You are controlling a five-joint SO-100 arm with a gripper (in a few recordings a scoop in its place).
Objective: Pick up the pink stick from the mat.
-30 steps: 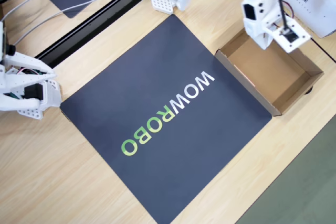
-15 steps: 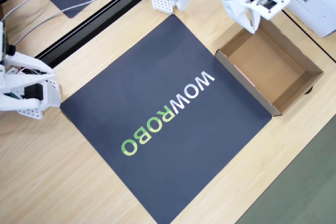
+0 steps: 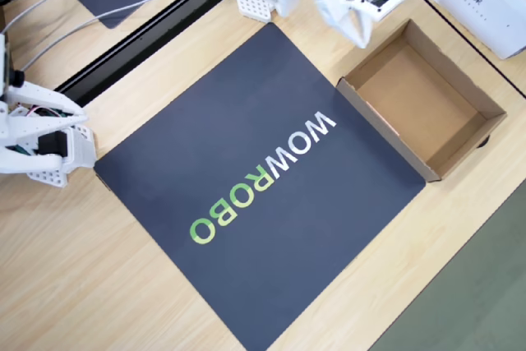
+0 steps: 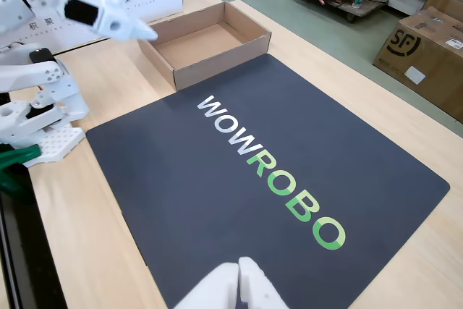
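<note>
My tool point(image 3: 358, 29), empty, jaw shut, near cardboard box point(image 3: 460, 147): sweep low over WOWROBO mat point(image 3: 205, 137) to locate stick.

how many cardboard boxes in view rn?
2. An open tray box beside the WOWROBO mat; a closed SF carton on the floor, upper right in the fixed view.

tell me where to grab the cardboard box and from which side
Likely the thin top edge of one wall, from straight above: the cardboard box is open-topped, upright and too wide to straddle. The wall nearest the gripper seems easiest.
</note>
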